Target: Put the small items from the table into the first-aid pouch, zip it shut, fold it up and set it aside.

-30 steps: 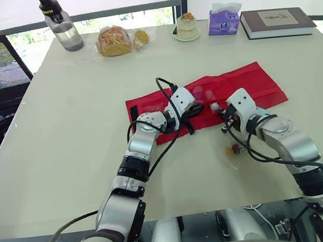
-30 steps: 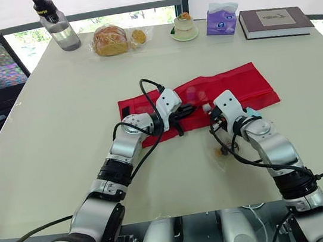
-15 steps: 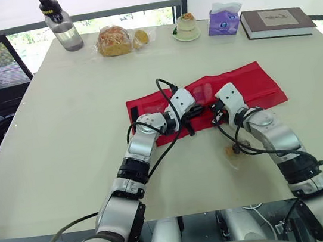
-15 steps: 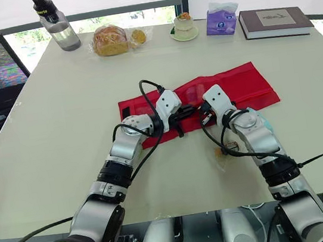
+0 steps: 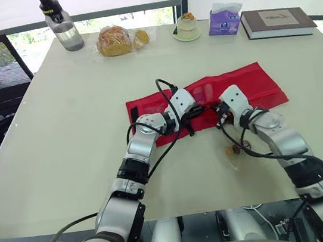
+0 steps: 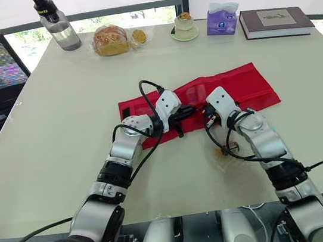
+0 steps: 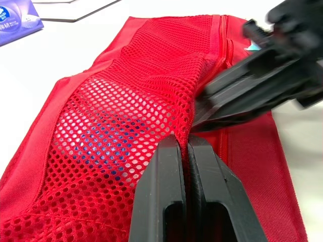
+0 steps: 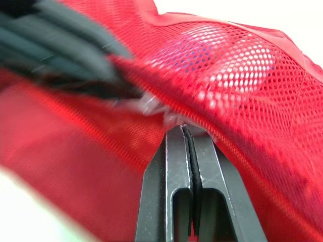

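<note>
K: Right gripper point(image 8: 176, 130) has swung in toward the mouth of the red mesh-fronted fabric first-aid pouch point(image 5: 252, 86) since a second ago, then backed off slightly. Left arm unchanged.

M: Nearest thing first?

K: Small brown crinkly-wrapped item point(image 5: 233, 149), loose on the pale rectangular table point(image 5: 62, 141), at 5 o'clock from the pouch mouth, beneath the right forearm's cables. Not packed yet.

M: Fingers?

K: Left gripper point(image 7: 182, 143): pressed together on a fold of the pouch's mesh, holding it raised. Right gripper: closed flat, tips at the lifted edge, at 3 o'clock of the left gripper and just beside it. A pale crinkled scrap point(image 8: 160, 115) sits at its tips; cannot tell if it is pinched.

M: Pouch?

K: Unfolded at mid-table, long axis running 8 to 2 o'clock. Beyond it, off-task: clear plastic bottle point(image 5: 63, 26) at 11 o'clock, dark hardback book point(image 5: 277, 21) at 1 o'clock.

M: Risks?

K: Judgement only.
1. Mesh slips from the left pinch, the mouth collapses, and an item lands on top rather than inside.
2. Grippers are so close that a small misaim knocks them together.
3. Dangling cables drag the loose item toward the 6 o'clock edge.
</note>
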You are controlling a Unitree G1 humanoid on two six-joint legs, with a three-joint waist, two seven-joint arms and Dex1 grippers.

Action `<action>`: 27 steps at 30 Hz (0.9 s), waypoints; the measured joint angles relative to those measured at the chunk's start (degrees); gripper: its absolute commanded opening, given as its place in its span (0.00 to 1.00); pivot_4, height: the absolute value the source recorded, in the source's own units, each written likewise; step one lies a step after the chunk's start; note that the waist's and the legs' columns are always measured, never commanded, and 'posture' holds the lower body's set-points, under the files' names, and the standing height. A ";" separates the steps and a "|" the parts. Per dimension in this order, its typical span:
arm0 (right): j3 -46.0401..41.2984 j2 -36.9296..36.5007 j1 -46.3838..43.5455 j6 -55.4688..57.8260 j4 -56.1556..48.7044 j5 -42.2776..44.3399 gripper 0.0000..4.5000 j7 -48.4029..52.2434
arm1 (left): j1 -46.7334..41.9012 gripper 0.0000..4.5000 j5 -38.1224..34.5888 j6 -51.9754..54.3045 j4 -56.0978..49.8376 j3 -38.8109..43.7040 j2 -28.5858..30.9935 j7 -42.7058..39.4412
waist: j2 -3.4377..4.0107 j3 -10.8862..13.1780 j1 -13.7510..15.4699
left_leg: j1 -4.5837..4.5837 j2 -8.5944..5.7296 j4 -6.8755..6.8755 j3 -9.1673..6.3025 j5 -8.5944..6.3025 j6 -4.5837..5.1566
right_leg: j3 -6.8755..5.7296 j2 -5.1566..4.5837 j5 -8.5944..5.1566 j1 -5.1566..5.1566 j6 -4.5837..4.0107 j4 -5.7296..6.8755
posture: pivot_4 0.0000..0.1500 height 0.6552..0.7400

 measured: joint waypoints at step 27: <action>-64.06 -31.08 45.47 0.29 -14.02 41.02 0.98 43.56 | -2.45 0.00 -0.04 -4.45 6.18 0.40 4.21 -0.63 | -0.06 -0.02 -0.03 | 0.29 0.01 -0.04 -0.01 -0.01 0.00 | 0.01 0.01 -0.03 0.25 0.02 -0.12 | 1.00 1.00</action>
